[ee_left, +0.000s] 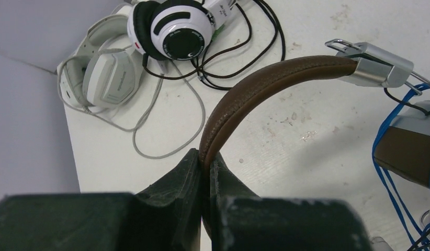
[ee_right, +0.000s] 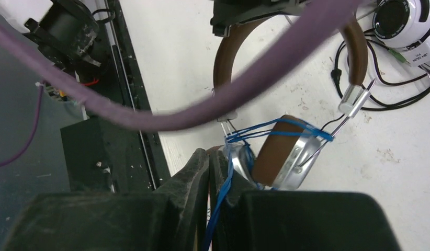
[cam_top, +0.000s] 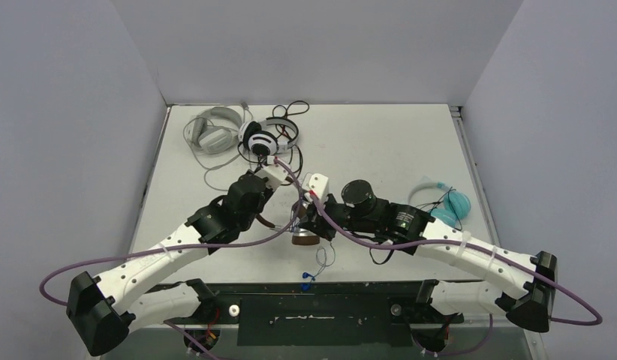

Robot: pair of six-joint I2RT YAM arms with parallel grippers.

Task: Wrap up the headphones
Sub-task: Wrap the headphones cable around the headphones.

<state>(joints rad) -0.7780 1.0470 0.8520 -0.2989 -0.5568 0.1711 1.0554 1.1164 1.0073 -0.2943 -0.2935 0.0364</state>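
Top view: high behind the arm bases, looking down over the whole table [cam_top: 380, 150]. Wrist views: close, each looking along its own gripper, the left gripper [ee_left: 205, 167] toward the far-left corner, the right gripper [ee_right: 209, 157] leftward across the table. All three share the brown headphones [cam_top: 304, 239] and black-and-white headphones [cam_top: 262, 141].

My left fingers [ee_left: 176, 180] are black, the band [ee_left: 265, 78] between them brown with silver ends [ee_left: 380, 68] and blue cord [ee_right: 222, 194]. Beyond the band lie a black-and-white headset [ee_left: 176, 29] with black cable [ee_left: 282, 47] and a pale grey headset [ee_left: 111, 78].
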